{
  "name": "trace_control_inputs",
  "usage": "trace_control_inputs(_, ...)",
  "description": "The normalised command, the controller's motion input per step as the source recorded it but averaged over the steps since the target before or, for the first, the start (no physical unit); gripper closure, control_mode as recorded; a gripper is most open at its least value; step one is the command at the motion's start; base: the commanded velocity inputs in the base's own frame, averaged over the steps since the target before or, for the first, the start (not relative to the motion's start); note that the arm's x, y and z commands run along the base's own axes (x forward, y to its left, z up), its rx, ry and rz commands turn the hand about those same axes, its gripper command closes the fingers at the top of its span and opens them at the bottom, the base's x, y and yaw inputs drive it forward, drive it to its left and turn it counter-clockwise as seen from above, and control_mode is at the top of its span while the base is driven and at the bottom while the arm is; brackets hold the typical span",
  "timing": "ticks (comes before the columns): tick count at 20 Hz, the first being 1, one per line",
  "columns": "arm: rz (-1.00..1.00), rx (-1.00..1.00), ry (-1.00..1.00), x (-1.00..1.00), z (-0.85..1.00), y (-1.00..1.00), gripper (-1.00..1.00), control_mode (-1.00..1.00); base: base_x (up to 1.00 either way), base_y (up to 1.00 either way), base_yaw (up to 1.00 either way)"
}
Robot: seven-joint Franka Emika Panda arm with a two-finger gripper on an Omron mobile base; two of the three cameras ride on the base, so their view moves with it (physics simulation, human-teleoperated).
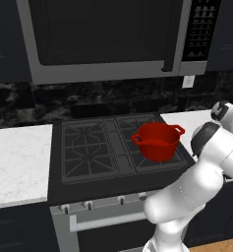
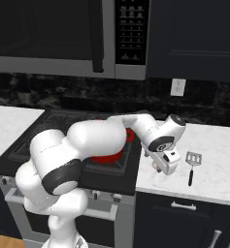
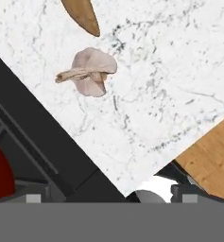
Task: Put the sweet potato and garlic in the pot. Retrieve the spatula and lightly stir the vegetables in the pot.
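Note:
A pale garlic (image 3: 90, 73) bulb with a dry stem lies on the white marble counter (image 3: 170, 71), straight under my hand. Beside it, at the top edge of the hand view, pokes the brown tip of the sweet potato (image 3: 82, 16). My gripper (image 3: 108, 197) hovers above them, open, its tips wide apart with nothing between them. In the right base view the gripper (image 2: 161, 170) hangs over the counter just right of the stove. The light-grey spatula (image 2: 191, 162) lies on the counter a little further right. The red pot (image 1: 157, 140) stands on the stove's front right burner, partly behind my arm (image 2: 102, 138).
The black stove top (image 1: 93, 147) fills the space left of the pot. A microwave (image 1: 108, 34) hangs above it. The counter's front edge and the wooden floor (image 3: 212, 156) lie close to the garlic. A wall outlet (image 2: 177, 87) sits behind the right counter.

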Motion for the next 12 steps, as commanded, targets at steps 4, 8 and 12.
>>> trace_control_inputs(4,0.00,0.02,0.00,0.42,-0.42,-0.14,-1.00,-1.00,0.00,0.00,0.00)
trace_control_inputs(8,-0.03,0.00,0.00,0.52,-0.31,-0.03,-1.00,-1.00,0.00,0.00,0.00)
trace_control_inputs(12,0.00,0.00,0.00,0.43,-0.38,-0.06,-1.00,-1.00,0.00,0.00,0.00)
